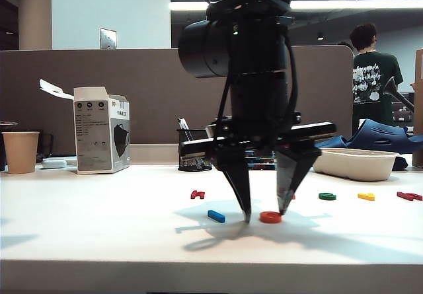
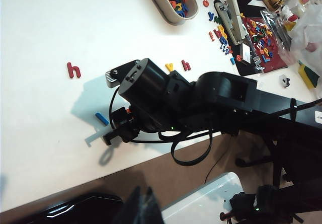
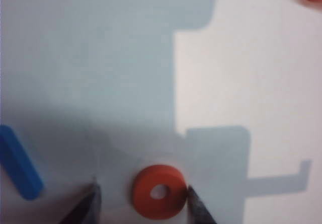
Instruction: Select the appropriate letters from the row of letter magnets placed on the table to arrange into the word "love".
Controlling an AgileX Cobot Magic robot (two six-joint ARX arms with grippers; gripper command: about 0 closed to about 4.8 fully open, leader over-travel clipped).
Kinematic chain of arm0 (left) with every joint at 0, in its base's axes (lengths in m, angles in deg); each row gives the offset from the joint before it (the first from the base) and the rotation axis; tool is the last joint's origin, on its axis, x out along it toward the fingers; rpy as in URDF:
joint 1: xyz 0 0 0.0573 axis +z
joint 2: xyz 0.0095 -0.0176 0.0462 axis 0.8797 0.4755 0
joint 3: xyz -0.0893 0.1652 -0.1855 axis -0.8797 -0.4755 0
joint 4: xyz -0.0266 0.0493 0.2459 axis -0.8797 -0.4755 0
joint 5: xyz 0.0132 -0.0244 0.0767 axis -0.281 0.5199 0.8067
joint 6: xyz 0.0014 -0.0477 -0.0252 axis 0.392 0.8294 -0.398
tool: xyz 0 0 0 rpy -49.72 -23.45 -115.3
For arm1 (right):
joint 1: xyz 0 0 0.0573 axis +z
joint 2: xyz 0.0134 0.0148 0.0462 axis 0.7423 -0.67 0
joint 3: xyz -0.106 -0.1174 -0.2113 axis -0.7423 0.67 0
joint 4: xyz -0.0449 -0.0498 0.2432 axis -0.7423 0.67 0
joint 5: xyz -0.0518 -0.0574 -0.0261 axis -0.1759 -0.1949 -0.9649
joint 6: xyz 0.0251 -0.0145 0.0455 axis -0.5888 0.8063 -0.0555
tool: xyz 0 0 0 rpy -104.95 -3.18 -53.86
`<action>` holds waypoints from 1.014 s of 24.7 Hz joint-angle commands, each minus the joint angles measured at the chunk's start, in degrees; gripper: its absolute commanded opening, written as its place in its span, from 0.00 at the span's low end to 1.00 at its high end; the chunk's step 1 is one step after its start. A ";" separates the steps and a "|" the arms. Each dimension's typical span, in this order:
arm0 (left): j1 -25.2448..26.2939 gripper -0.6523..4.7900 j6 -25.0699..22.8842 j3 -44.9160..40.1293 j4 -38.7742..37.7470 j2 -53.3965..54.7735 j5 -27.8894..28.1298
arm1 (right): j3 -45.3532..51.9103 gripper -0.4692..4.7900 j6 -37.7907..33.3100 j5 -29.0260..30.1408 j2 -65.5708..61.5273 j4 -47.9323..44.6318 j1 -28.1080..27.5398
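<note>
Fingers of the right gripper point(image 1: 264, 213) point straight down at the table point(image 1: 99, 228), spread apart astride the orange ring point(image 1: 270, 217), which lies flat; one tip looks just beside its rim. The blue bar point(image 1: 216, 216) lies at the ring's nine o'clock. The left gripper is out of view.

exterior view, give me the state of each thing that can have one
right gripper: jaws open, tips at the table, either side of the orange ring
orange ring: flat on the table, not gripped
blue bar: flat, left of the ring
carton: upright, top flap open
paper cup: upright
left gripper: not in view
</note>
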 commanded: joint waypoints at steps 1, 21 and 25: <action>0.02 0.11 -0.26 0.20 0.20 -0.17 -0.31 | -2.47 0.50 1.16 0.70 -0.66 0.72 -0.33; 0.02 0.11 -0.28 0.20 0.20 -0.15 -0.26 | -15.41 0.51 37.16 6.95 -0.28 9.64 -23.54; 0.02 0.11 -0.31 0.20 0.31 -0.13 -0.07 | -15.39 0.51 41.77 16.15 -0.28 10.34 -28.94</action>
